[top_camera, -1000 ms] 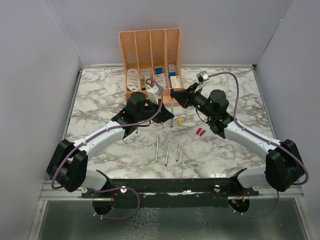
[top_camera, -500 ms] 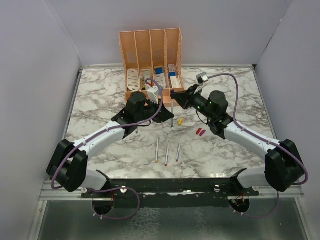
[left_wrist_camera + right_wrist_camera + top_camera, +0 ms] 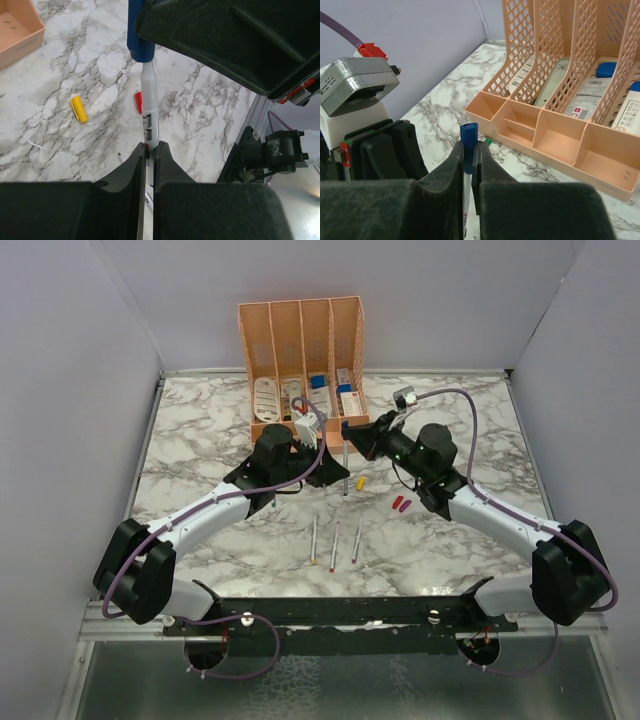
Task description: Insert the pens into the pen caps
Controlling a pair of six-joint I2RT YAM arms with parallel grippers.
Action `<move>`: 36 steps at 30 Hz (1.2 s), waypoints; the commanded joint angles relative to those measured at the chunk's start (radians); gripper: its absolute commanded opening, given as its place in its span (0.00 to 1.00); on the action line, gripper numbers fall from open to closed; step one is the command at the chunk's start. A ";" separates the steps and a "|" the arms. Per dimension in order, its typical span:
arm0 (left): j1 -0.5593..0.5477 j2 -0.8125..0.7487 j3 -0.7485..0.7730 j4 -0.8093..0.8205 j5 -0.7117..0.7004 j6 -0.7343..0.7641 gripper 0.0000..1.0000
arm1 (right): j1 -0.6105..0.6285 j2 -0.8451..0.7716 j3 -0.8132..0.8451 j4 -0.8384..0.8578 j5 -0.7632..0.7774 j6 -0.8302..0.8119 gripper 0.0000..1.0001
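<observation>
One pen [image 3: 150,107]: left pincer [image 3: 149,152] clamped its barrel steady so right pincer [image 3: 468,157], pinching the blue cap [image 3: 468,133], could seat it.

The pen [image 3: 150,110] is plainly visible in the left gripper [image 3: 149,147]; the blue cap [image 3: 139,47] is cropped above.

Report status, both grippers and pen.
Left gripper shut on grey-white stick pen. Right gripper shut on bullet-shaped blue plastic cap, over pen's end. Small yellow cap and red cap loose on marble, nothing blocking.
</observation>
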 commanded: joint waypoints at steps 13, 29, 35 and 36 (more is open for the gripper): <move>0.000 0.015 0.024 0.074 -0.033 -0.026 0.00 | 0.024 -0.071 -0.046 -0.098 -0.013 0.001 0.01; 0.002 -0.043 0.029 0.139 -0.167 -0.031 0.00 | 0.036 0.001 -0.037 -0.207 -0.080 -0.012 0.01; 0.008 -0.082 0.027 0.142 -0.272 -0.021 0.00 | 0.065 0.032 -0.008 -0.293 -0.048 -0.060 0.01; 0.009 -0.087 0.029 0.143 -0.285 -0.014 0.00 | 0.071 0.036 -0.006 -0.301 -0.043 -0.066 0.01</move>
